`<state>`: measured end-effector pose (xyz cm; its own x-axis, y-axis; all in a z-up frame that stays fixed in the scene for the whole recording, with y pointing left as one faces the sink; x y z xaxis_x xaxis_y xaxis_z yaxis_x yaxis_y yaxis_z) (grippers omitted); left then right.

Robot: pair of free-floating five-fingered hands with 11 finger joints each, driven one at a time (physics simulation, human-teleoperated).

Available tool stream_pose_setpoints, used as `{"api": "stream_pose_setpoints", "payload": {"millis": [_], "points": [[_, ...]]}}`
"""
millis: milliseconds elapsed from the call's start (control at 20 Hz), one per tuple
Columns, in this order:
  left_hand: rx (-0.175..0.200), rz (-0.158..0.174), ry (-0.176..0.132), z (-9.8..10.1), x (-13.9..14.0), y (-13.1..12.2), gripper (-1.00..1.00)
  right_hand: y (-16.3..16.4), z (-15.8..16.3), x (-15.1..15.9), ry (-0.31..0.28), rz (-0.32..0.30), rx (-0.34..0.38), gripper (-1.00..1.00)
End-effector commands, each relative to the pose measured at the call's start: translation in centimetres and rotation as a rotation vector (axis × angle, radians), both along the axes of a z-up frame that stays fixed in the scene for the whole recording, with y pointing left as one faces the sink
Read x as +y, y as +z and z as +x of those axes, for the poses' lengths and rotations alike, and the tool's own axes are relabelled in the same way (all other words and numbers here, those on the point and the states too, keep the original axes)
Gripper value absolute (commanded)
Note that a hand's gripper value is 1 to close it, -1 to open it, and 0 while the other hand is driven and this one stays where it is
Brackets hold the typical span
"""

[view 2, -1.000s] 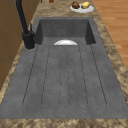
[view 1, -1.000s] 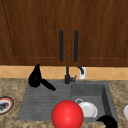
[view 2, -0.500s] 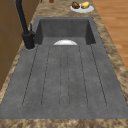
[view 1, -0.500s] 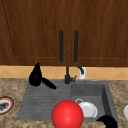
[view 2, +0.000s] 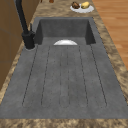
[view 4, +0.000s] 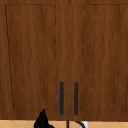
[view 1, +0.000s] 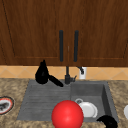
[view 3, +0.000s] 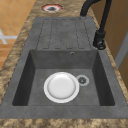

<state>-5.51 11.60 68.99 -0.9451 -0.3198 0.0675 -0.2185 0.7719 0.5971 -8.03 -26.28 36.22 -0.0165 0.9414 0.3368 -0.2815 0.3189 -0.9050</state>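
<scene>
My left hand (view 1: pixel 42 73) hovers over the back left corner of the dark grey sink (view 1: pixel 32 100), in front of the backsplash. Its fingers point up, straight and close together, and it holds nothing. Its top also shows in the upper view as the left hand (view 4: pixel 42 120), below and left of the left cabinet handle (view 4: pixel 61 98). My right hand (view 1: pixel 108 121) hangs low at the sink's front right corner. A red ball (view 1: pixel 67 114) floats in the air in front of the sink. A white plate (view 3: pixel 61 87) lies in the basin beside the drain (view 3: pixel 82 80).
The black faucet (view 1: pixel 67 77) stands behind the basin, its spout (view 1: pixel 56 81) swung right, away from my left hand. Two closed wooden cabinet doors with vertical handles (view 1: pixel 76 46) hang above. A red-rimmed plate (view 1: pixel 5 105) sits on the left counter, a plate of fruit (view 2: pixel 81 6) on the right counter.
My left hand has drifted to the right and slightly up, toward the faucet and cabinet handles. The right hand, ball and plate have stayed put.
</scene>
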Motion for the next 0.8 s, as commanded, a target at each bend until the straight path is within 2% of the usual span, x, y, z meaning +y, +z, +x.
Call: {"api": "stream_pose_setpoints", "payload": {"millis": [0, 350, 750], "points": [[-0.046, -0.122, 0.034, -0.1, -1.2, 0.5, -1.0, 0.0, 0.0, 0.0, 0.0, 0.0, 0.0, 0.0], [-0.042, -0.139, 0.059, 0.0, -1.9, 0.5, -1.0, 0.0, 0.0, 0.0, 0.0, 0.0, 0.0, 0.0], [-0.045, -0.154, 0.065, 0.0, -2.3, 0.6, -1.0, 0.0, 0.0, 0.0, 0.0, 0.0, 0.0, 0.0]]}}
